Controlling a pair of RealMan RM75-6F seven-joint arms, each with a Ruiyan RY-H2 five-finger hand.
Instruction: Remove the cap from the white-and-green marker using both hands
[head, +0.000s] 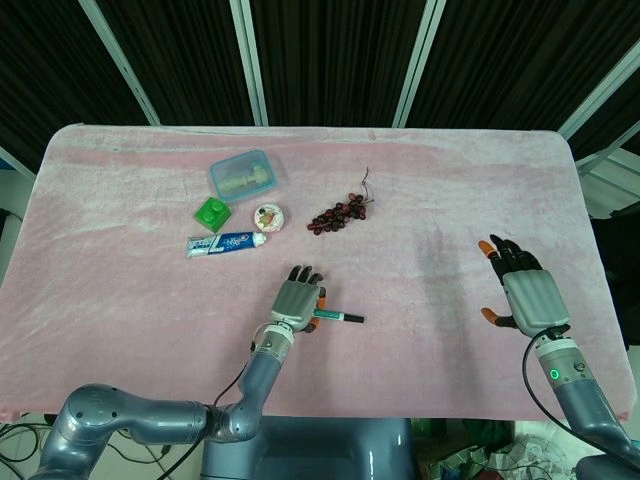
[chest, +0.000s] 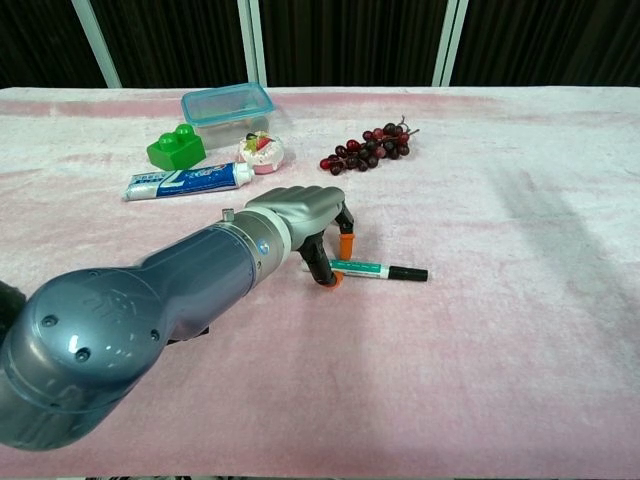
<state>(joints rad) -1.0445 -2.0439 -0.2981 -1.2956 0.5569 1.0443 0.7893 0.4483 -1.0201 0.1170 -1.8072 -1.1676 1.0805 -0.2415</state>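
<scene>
On the pink cloth-covered counter (head: 120, 300), a clear blue-rimmed plastic box (chest: 227, 105), a green toy brick (chest: 176, 149), a blue-and-white toothpaste tube (chest: 187, 181) and a small round toy cake with fruit on top sit at far left. The left hand (chest: 303, 215) curls its fingers over the white end of the white-and-green marker (chest: 378, 270), which lies flat with its black cap on. Dark red grapes (chest: 368, 146) lie behind. The right hand (head: 524, 290) hovers well apart, fingers spread and holding nothing.
</scene>
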